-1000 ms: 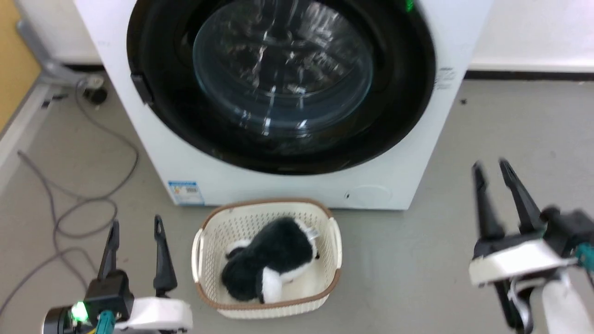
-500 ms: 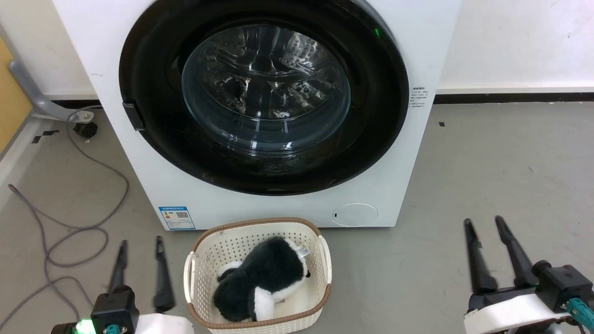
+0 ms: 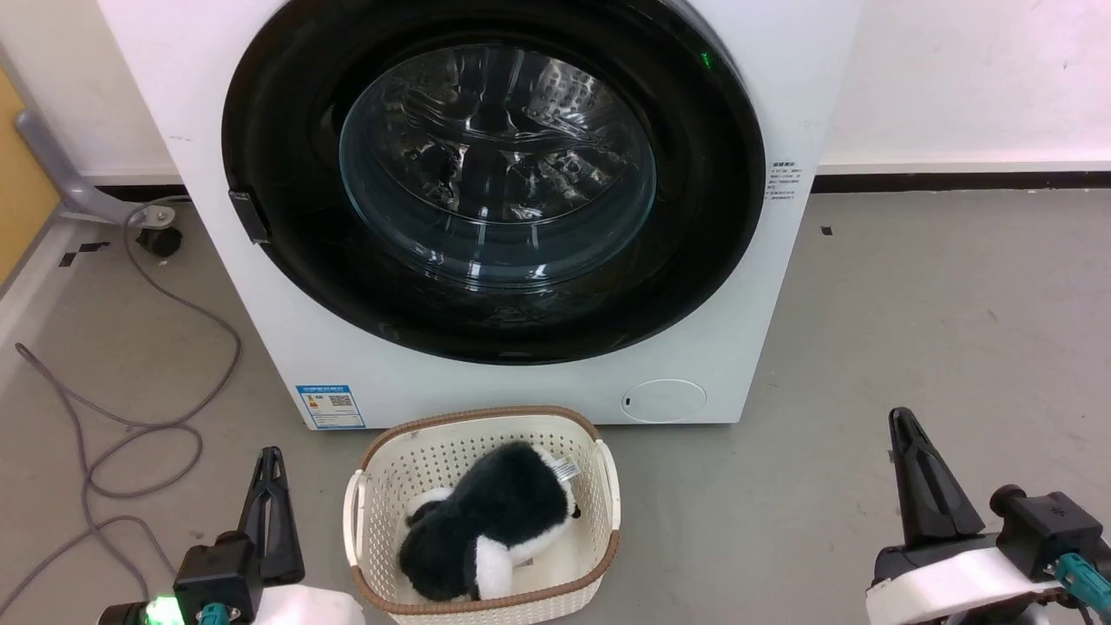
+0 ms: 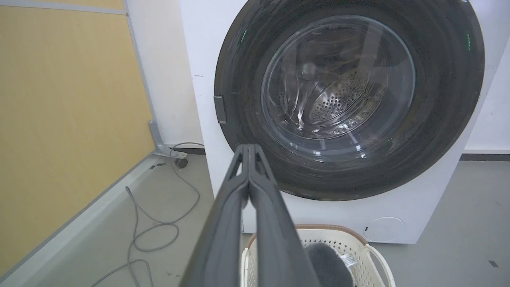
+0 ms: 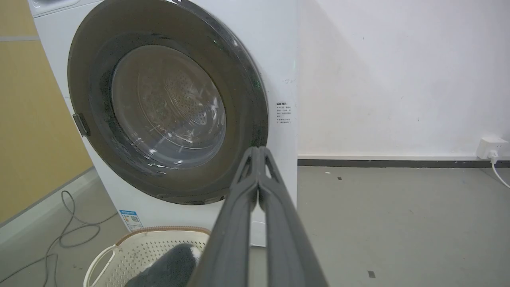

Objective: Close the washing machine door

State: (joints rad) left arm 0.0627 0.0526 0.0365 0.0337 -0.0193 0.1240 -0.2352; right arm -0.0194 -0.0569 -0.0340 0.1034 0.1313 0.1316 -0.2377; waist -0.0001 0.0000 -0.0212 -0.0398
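Observation:
The washing machine door (image 3: 286,217) lies flat against the front of the white washing machine (image 3: 798,104), its glass bowl window (image 3: 496,165) facing me and its small latch (image 3: 250,217) at the left rim. The door (image 4: 239,79) and the door (image 5: 91,79) look flush in both wrist views. My left gripper (image 3: 271,456) sits low at the left, fingers pressed together with nothing between them. My right gripper (image 3: 898,418) sits low at the right, also shut and empty. Both are well short of the machine.
A cream perforated basket (image 3: 382,521) holding a black-and-white plush toy (image 3: 486,521) stands on the floor between the grippers, just before the machine. Grey cables (image 3: 130,417) loop on the floor at the left. A yellow partition (image 4: 59,119) lines the left side.
Both grippers have closed: their fingers stood apart half a second ago and are now together. One second ago the camera tilted up, shifting the whole picture; the door looks the same.

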